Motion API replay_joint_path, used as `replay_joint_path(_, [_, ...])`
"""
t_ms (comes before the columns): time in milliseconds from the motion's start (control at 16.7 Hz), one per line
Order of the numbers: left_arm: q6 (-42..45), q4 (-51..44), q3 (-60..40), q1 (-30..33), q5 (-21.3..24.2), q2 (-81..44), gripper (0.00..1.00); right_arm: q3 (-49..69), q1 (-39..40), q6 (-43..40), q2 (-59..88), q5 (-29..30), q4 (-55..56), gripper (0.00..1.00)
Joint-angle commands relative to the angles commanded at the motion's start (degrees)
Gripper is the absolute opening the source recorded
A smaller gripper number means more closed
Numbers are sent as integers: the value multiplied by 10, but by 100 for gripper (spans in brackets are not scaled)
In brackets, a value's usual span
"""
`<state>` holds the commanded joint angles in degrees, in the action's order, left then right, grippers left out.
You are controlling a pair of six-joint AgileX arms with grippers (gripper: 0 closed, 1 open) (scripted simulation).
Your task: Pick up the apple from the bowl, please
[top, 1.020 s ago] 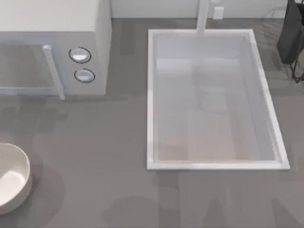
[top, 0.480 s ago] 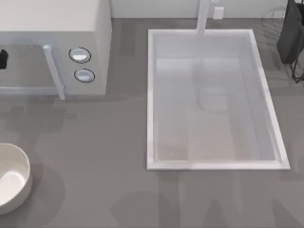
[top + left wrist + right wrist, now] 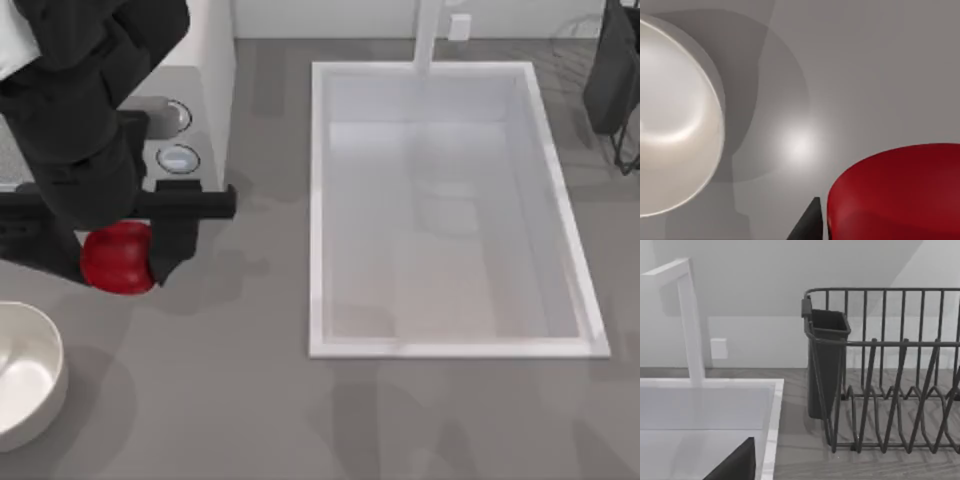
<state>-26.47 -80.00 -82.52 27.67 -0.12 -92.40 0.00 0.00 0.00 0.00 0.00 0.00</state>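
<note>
the apple (image 3: 117,257) is round so there's no real long axis or pointing direction to call out; it sits clamped between the left gripper (image 3: 120,262) fingers, one dark finger (image 3: 172,245) hugging its right side. it's up off the counter, clear of the bowl (image 3: 25,375) at the table's left edge, in front of the microwave (image 3: 205,90). the right gripper (image 3: 735,465) is parked near the sink (image 3: 320,200) and dish rack (image 3: 890,380), can't tell its fingers.

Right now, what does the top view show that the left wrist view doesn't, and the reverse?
Top view alone: the sink, the microwave and the left gripper shut on the apple, held above the counter beside the bowl. Left wrist view alone: a close look at the apple's glossy skin and a bright glare on the counter. Both share apple, bowl and counter.
</note>
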Motion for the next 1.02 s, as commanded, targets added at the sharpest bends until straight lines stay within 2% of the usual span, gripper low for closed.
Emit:
replay_joint_path(180, [-30,28,24,30,1,-5,0,0,0,0,0,0,0,100])
replay_joint_path(540, [-28,48,44,28,1,-9,0,0,0,0,0,0,0,100])
replay_joint_path(1020, [-27,263,211,27,1,-50,0,0,0,0,0,0,0,100])
